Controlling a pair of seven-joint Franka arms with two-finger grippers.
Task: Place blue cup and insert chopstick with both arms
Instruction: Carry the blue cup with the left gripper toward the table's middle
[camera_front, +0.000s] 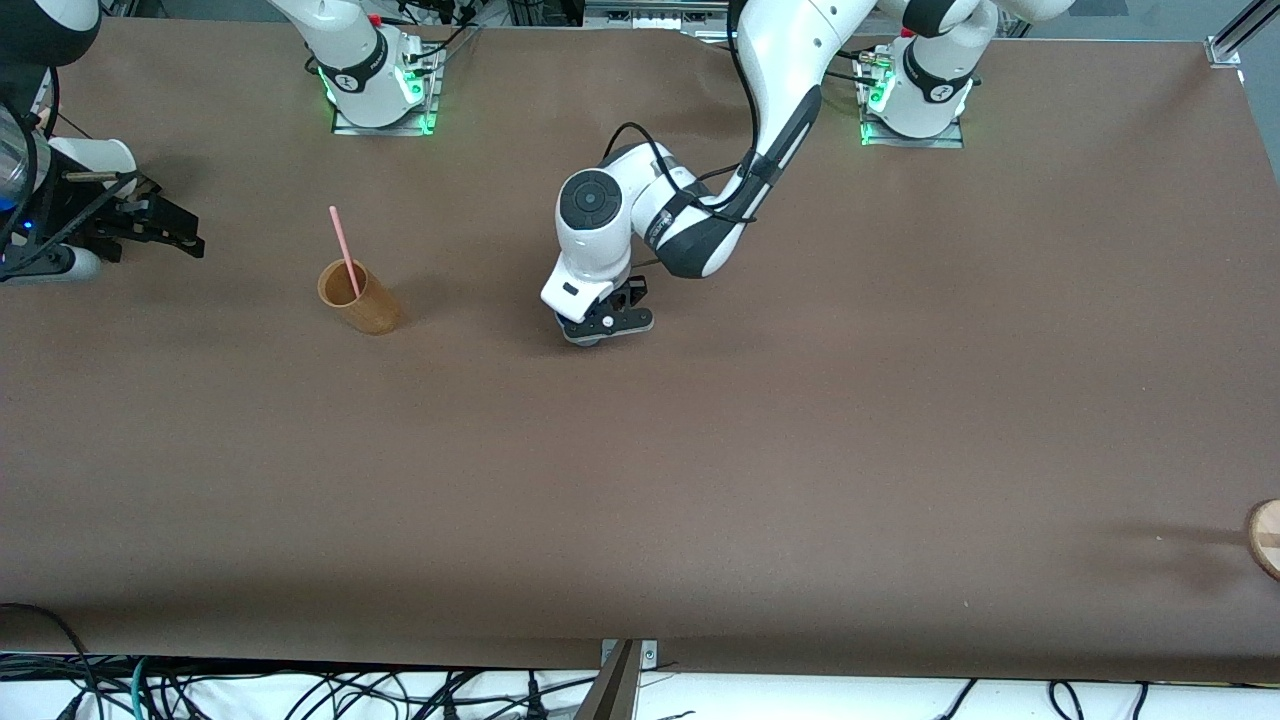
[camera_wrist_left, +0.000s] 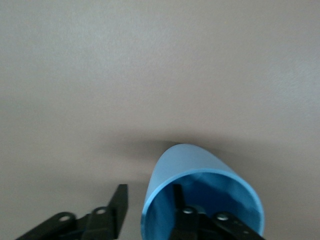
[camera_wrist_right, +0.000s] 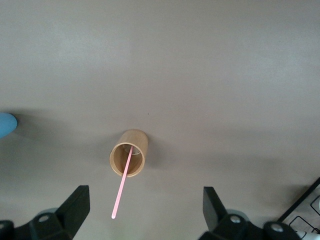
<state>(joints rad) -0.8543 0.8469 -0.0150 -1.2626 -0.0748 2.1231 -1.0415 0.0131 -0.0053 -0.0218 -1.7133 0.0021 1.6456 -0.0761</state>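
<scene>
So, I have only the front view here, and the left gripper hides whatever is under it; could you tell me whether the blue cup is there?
Observer: Yes, the left wrist view shows the blue cup right under the left gripper, mouth up.
Operator: Thank you. Is it gripped?
Observer: It seems not; one finger is inside the cup and the other finger stands clear outside its wall.
Operator: And are the right gripper's jaws open?
Observer: Yes, the right gripper is wide open; its wrist view looks down on the brown cup with the chopstick leaning in it.
</scene>
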